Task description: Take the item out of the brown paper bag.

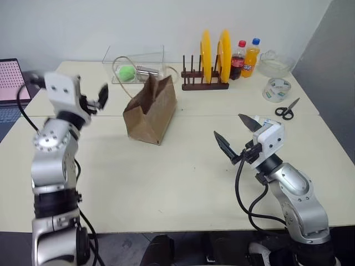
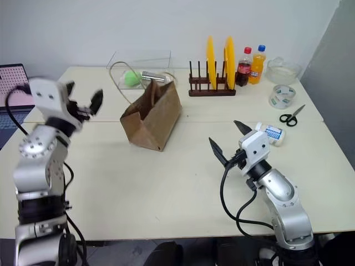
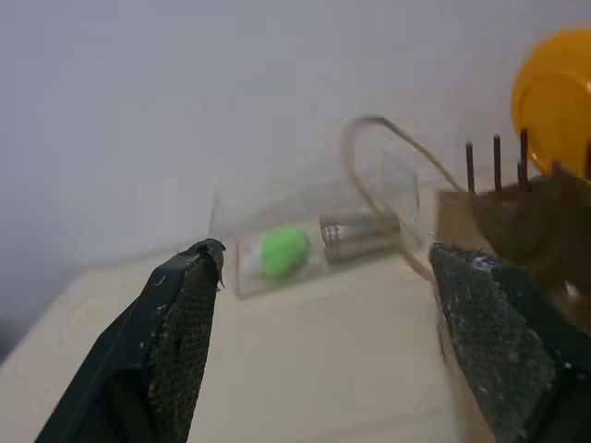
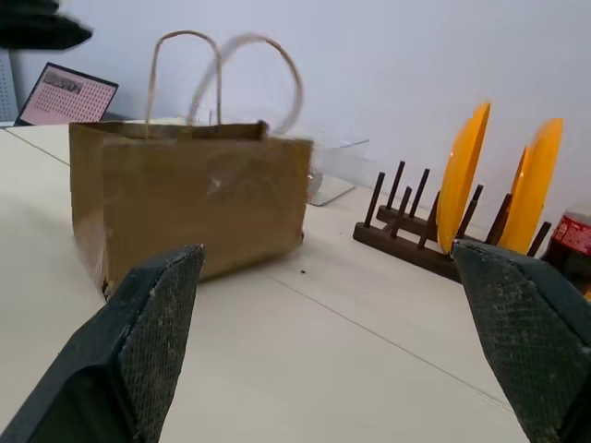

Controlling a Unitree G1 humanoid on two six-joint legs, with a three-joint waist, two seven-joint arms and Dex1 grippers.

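Right gripper [image 1: 239,131] nearest, fingers spread and empty; left gripper [image 1: 95,97] raised beside the bag, released too – mid-table stands the brown paper bag [image 1: 150,111], creased kraft, boxy, thin cord loops up; behind, a clear plastic box [image 1: 133,64] and dark wooden plate rack [image 1: 205,83]

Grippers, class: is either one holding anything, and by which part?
Nothing is held. The left gripper and right gripper are both open, apart from the brown paper bag.

Brown paper bag [image 1: 151,111] standing mid-table [image 1: 166,183]; clear box [image 1: 133,65] just behind; plate rack [image 1: 205,83] behind-right; bottles [image 1: 245,59] right of rack.
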